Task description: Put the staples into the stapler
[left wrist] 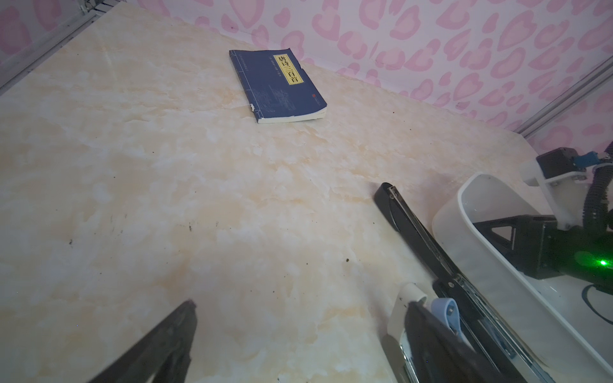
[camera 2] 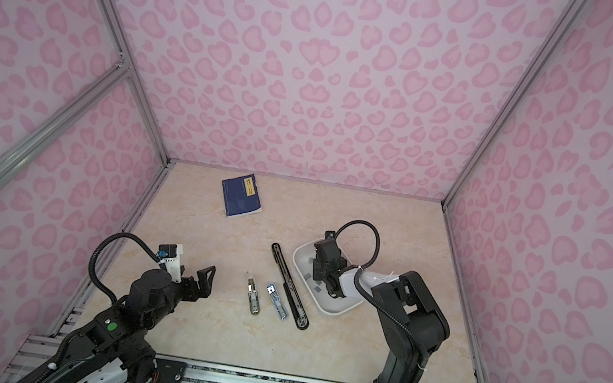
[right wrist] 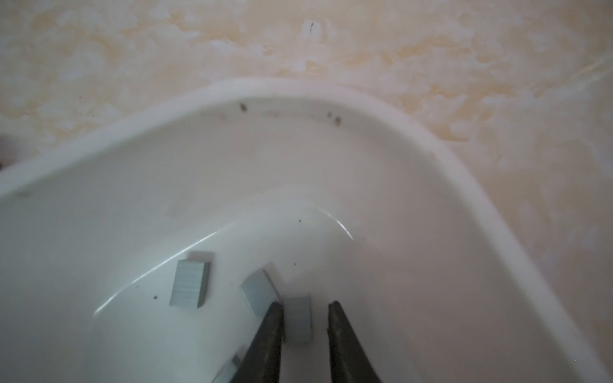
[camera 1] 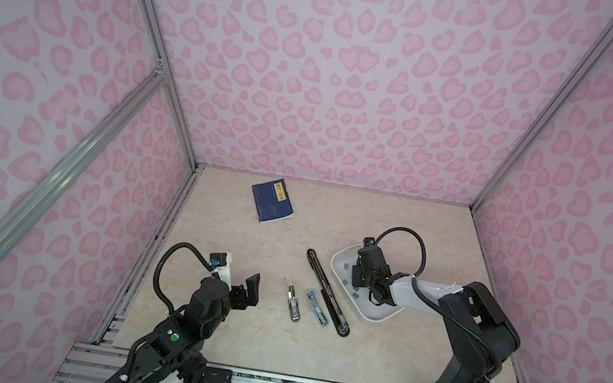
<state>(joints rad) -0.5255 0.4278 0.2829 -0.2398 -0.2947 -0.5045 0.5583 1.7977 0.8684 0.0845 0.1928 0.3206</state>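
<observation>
Several small grey blocks of staples (right wrist: 190, 283) lie in a white tray (right wrist: 298, 88). My right gripper (right wrist: 306, 303) reaches down into the tray (camera 1: 333, 266), its jaws narrowly open. One staple block (right wrist: 298, 323) sits between the fingers, against one finger, with a gap to the other. A long black stapler (camera 1: 326, 290) lies opened flat just left of the tray. Two short staplers lie beside it, one blue (camera 1: 317, 308) and one silver (camera 1: 293, 303). My left gripper (camera 1: 248, 290) hangs wide open and empty, left of the staplers.
A blue book (camera 1: 272, 199) lies at the back left of the marble tabletop. Pink patterned walls with aluminium frames close in three sides. In the left wrist view the black stapler (left wrist: 408, 219) runs alongside the tray wall (left wrist: 471, 212).
</observation>
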